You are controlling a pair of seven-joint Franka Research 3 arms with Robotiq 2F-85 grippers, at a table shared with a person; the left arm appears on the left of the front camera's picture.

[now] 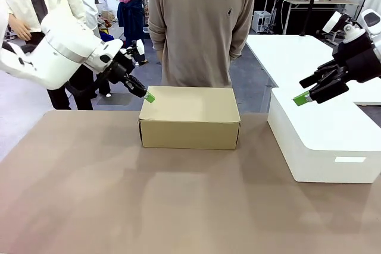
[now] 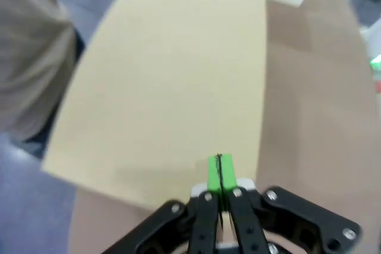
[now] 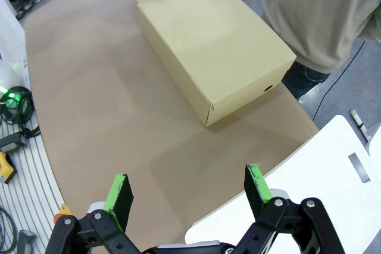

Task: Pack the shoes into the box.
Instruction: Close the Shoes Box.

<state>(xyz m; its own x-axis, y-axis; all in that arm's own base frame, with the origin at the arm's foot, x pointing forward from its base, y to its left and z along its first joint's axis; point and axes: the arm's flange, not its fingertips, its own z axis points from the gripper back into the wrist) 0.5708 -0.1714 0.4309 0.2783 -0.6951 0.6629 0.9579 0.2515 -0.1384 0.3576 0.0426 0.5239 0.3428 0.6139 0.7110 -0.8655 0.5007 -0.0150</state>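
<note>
The box [image 1: 190, 117] is a tan cardboard shoebox with its lid down, standing mid-table near the far edge; it is also in the left wrist view [image 2: 172, 75] and the right wrist view [image 3: 214, 46]. The shoes are out of view. My left gripper [image 1: 149, 97] is shut with nothing between its green pads, its tip at the box's upper left back corner, just over the lid [image 2: 219, 171]. Off to the right, my right gripper [image 1: 303, 92] hangs open and empty above a white block, well apart from the box [image 3: 187, 182].
A large smooth white block [image 1: 321, 141] takes up the table's right side. A person in a beige sweater [image 1: 201, 22] stands right behind the box at the far edge. The brown table [image 1: 119, 194] is bare in front of the box.
</note>
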